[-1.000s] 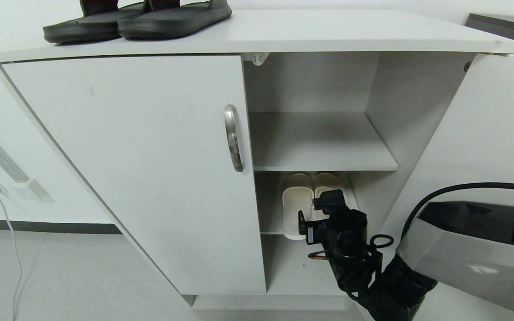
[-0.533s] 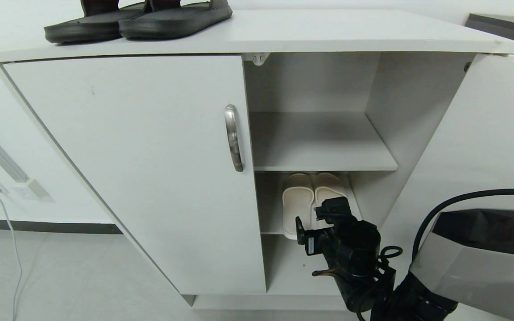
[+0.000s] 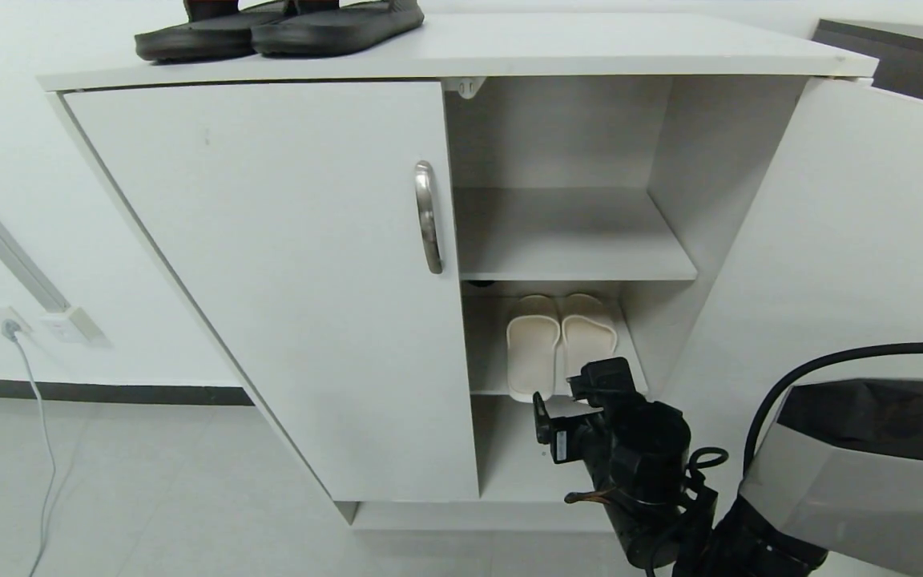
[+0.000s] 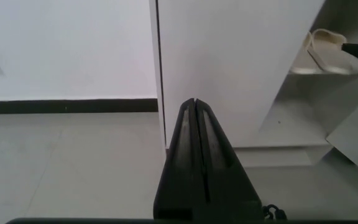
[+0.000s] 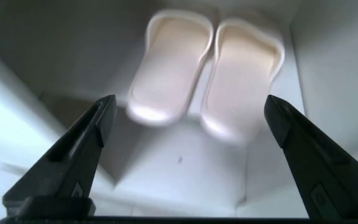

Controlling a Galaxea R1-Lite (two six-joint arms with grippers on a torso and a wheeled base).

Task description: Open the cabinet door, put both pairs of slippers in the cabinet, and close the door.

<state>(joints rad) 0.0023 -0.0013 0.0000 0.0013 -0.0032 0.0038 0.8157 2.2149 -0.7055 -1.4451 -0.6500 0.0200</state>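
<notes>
Slippers are only half put away. The cream pair point(image 3: 562, 340) is lying side by side inside the cabinet point(image 3: 558, 48), on its middle shelf point(image 3: 481, 353), under an upper shelf point(image 3: 574, 232) that is carrying nothing. The black pair point(image 3: 281, 28) is sitting on top of the cabinet, above its left door point(image 3: 285, 264), which is standing closed with its metal handle point(image 3: 428, 216) untouched. The right door point(image 3: 846, 224) is hanging wide open, so the opening step looks finished.

The right gripper point(image 3: 566, 393) is hovering just outside the cabinet's open half, level with the front edge of the middle shelf, with its fingers spread wide and holding nothing; the cream pair is lying apart from it, deeper in the cabinet. The left gripper point(image 4: 194, 109) is hanging low in front of the cabinet on the closed-door side, its fingers pressed together around nothing.

By my reading, one pair is done and released. What is remaining is taking the black pair off the top of the cabinet, setting it inside, probably on the free upper shelf, and then swinging the right door shut.
</notes>
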